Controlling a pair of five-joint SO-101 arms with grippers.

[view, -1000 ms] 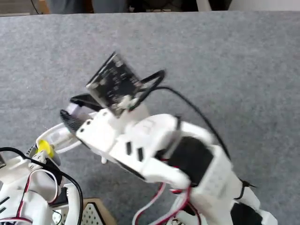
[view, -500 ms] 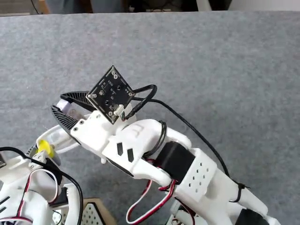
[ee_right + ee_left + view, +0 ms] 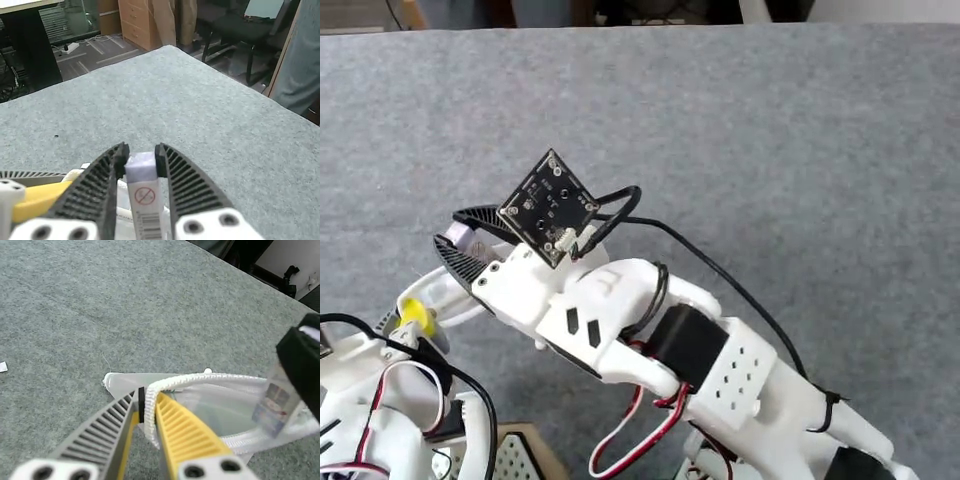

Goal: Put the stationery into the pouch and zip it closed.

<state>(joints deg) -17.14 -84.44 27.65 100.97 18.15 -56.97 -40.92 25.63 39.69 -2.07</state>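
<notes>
The clear pouch [image 3: 220, 412] with a white zipper rim [image 3: 200, 379] lies on the grey mat, its mouth held open. My left gripper [image 3: 141, 401], with one grey and one yellow finger, is shut on the rim at the pouch's corner; in the high view it is at the lower left [image 3: 415, 318]. My right gripper [image 3: 140, 155] is shut on a small white stationery stick [image 3: 144, 195] with a barcode label. From above, the right gripper [image 3: 448, 231] hangs over the pouch [image 3: 450, 292]. In the left wrist view the stick [image 3: 272, 400] stands upright in the pouch's mouth.
The right arm [image 3: 650, 340] slants across the lower half of the mat, trailing a black cable [image 3: 720, 275]. A tan perforated board [image 3: 520, 452] sits at the near edge. A small white scrap [image 3: 2, 366] lies on the mat. Bare grey mat [image 3: 770, 130] spreads beyond.
The right arm has swung left and dropped toward the pouch, carrying the stick with it. The left gripper has kept its hold and place.
</notes>
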